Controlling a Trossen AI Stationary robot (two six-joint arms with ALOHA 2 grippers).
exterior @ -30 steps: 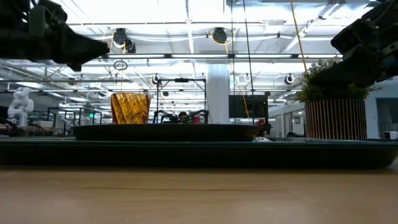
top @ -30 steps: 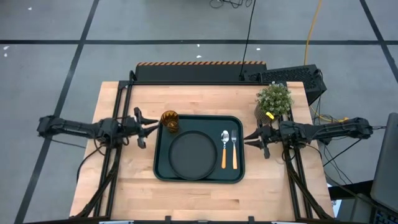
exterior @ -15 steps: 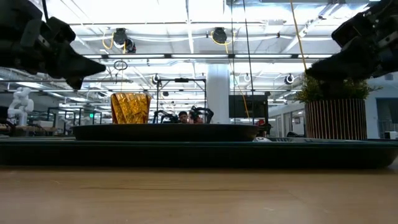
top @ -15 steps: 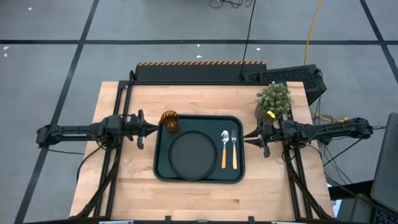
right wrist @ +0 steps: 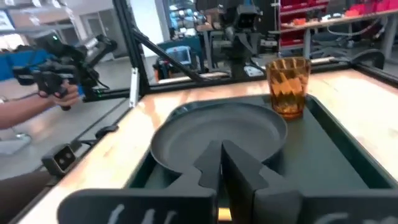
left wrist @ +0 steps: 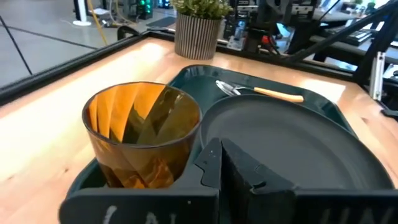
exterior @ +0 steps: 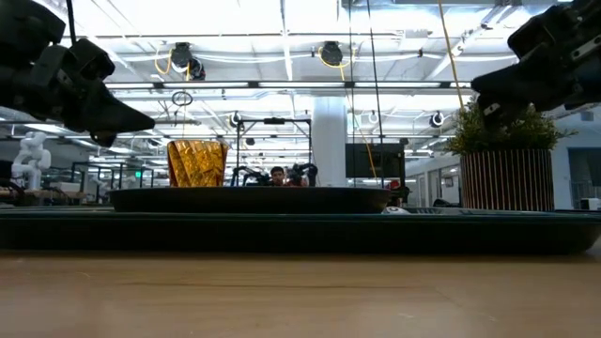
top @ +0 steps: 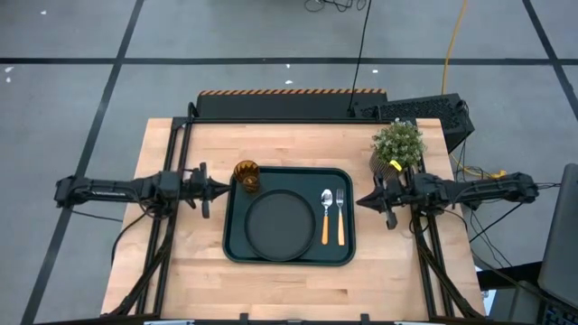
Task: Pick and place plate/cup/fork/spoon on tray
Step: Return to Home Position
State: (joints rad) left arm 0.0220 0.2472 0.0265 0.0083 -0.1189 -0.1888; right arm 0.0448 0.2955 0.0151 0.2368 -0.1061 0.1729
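The dark green tray [top: 237,248] lies mid-table. On it rest the round dark plate [top: 281,226], the amber cup [top: 247,175] upright in the tray's far left corner, and the spoon [top: 326,215] and fork [top: 340,215] side by side right of the plate. My left gripper [top: 222,191] is shut and empty, just left of the tray beside the cup [left wrist: 144,134]. My right gripper [top: 361,200] is shut and empty, just right of the tray. Both hang above table height in the low view, left [exterior: 141,120] and right [exterior: 481,86].
A potted plant [top: 397,144] in a ribbed pot stands at the table's far right, close to my right arm. A person's hand holding a device shows beyond the table in the right wrist view [right wrist: 59,90]. Bare wood lies near the table's front edge.
My left gripper has sunk lower. My right gripper has drawn back slightly toward the right edge and risen. Everything on the tray has stayed put.
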